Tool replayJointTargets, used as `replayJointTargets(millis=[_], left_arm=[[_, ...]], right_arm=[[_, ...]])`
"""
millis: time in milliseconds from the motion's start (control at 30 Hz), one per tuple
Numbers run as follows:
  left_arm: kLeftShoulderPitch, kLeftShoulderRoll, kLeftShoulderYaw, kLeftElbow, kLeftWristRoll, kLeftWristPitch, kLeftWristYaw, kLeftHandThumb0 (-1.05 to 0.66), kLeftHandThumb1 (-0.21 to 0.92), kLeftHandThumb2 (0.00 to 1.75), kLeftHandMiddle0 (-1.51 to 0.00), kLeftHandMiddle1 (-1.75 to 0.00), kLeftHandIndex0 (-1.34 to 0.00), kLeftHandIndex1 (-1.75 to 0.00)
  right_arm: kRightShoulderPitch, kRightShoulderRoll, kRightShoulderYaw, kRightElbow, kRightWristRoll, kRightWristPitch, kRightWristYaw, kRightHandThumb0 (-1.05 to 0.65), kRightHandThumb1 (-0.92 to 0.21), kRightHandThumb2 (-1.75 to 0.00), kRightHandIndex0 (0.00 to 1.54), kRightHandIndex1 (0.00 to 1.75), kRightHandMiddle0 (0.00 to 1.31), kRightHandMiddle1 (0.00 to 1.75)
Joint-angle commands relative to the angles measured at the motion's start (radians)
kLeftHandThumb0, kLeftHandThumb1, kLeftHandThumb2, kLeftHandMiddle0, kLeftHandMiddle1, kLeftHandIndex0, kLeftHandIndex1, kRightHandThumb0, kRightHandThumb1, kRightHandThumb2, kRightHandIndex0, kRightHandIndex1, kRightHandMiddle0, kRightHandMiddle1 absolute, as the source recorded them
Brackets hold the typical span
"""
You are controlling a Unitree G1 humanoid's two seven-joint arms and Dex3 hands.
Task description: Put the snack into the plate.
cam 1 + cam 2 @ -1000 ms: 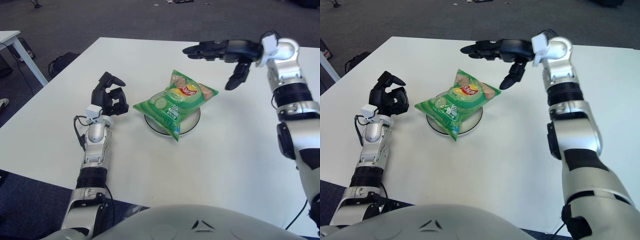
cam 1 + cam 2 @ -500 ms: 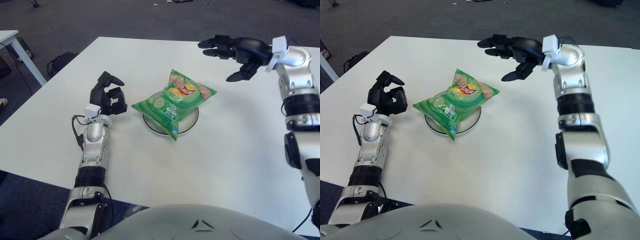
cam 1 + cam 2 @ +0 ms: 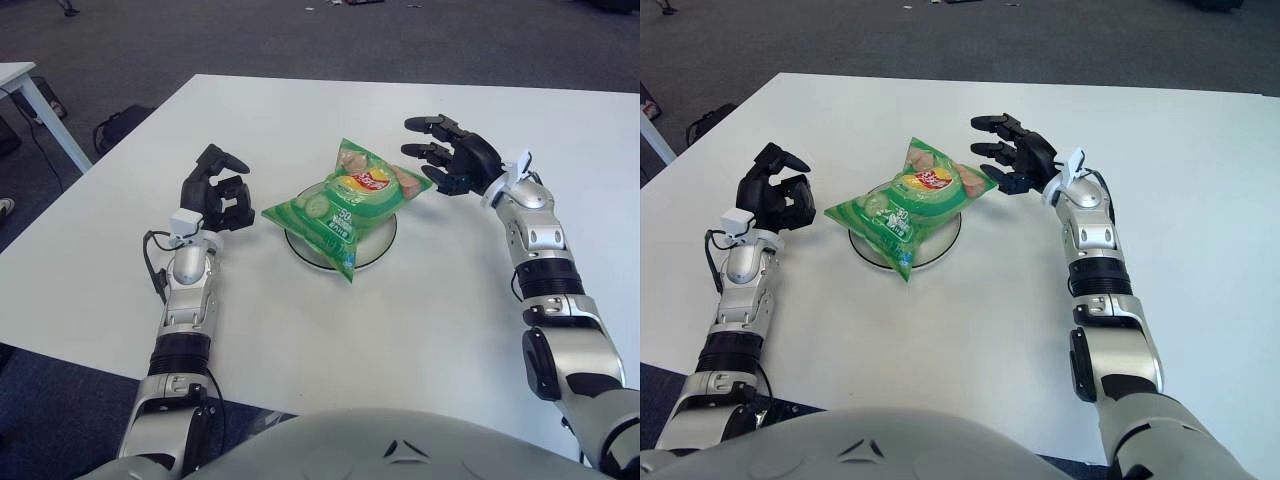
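I see the chip bag [image 3: 348, 197] overhanging the plate [image 3: 378, 245], right hand [image 3: 455, 165] spread just right, left hand [image 3: 215, 192] curled empty

Glossy foil bag on a smooth white plate, matt white table

The green chip bag [image 3: 350, 198] is shiny, crinkled film that catches the light, lying on a smooth white plate [image 3: 377, 248] with a dark rim. Around the plate, the table [image 3: 300, 330] is a flat, matt white surface. Left of the plate, the left hand [image 3: 215, 194] is matt black plastic on a silvery metallic forearm; right of it, the right hand [image 3: 455, 165] looks the same, black and dull.
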State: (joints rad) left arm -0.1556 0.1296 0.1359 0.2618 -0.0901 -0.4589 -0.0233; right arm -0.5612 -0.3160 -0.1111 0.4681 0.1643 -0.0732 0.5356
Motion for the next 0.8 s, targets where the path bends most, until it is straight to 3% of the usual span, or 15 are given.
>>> replayJointTargets(millis=[0,167,233,367,533,600,767], left_arm=[[0.123,-0.045,-0.010,0.077,-0.001,0.009,-0.006,-0.43,0.46,1.13,-1.25,-1.75,-0.50,-1.75],[0.123,-0.048,-0.005,0.073,-0.010,0.014,-0.010,-0.43,0.46,1.13,-1.25,-1.75,-0.49,-1.75],[0.125,-0.048,-0.005,0.072,-0.009,0.014,-0.008,-0.43,0.47,1.13,-1.25,-1.75,-0.49,-1.75],[0.124,-0.048,-0.004,0.074,-0.010,0.010,-0.012,-0.43,0.47,1.13,-1.25,-1.75,-0.49,-1.75],[0.123,-0.048,-0.003,0.081,-0.018,0.003,-0.024,-0.43,0.46,1.13,-1.25,-1.75,-0.50,-1.75],[0.122,-0.049,-0.003,0.082,-0.020,0.002,-0.028,-0.43,0.46,1.13,-1.25,-1.75,-0.50,-1.75],[0.121,-0.047,-0.002,0.084,-0.023,0.002,-0.033,-0.43,0.46,1.13,-1.24,-1.75,-0.50,-1.75]], right_arm=[[0.005,0.013,-0.033,0.006,0.025,-0.026,-0.032,-0.48,-0.63,-0.85,0.29,0.99,0.00,1.08],[0.036,0.050,-0.055,-0.010,0.015,-0.054,-0.129,-0.47,-0.66,-0.87,0.30,1.11,0.03,1.35],[0.050,0.072,-0.068,-0.012,0.013,-0.062,-0.181,-0.40,-0.80,-0.67,0.31,1.19,0.13,1.58],[0.064,0.107,-0.089,-0.006,0.023,-0.055,-0.257,-0.37,-0.84,-0.63,0.35,1.29,0.21,1.70],[0.083,0.147,-0.119,0.008,0.041,-0.069,-0.323,-0.38,-0.72,-0.80,0.46,1.39,0.31,1.74],[0.090,0.152,-0.125,0.015,0.039,-0.082,-0.333,-0.20,-0.63,-0.88,0.51,1.39,0.34,1.74],[0.098,0.157,-0.133,0.064,0.023,-0.138,-0.355,-0.04,-0.45,-1.05,0.60,1.40,0.43,1.75]])
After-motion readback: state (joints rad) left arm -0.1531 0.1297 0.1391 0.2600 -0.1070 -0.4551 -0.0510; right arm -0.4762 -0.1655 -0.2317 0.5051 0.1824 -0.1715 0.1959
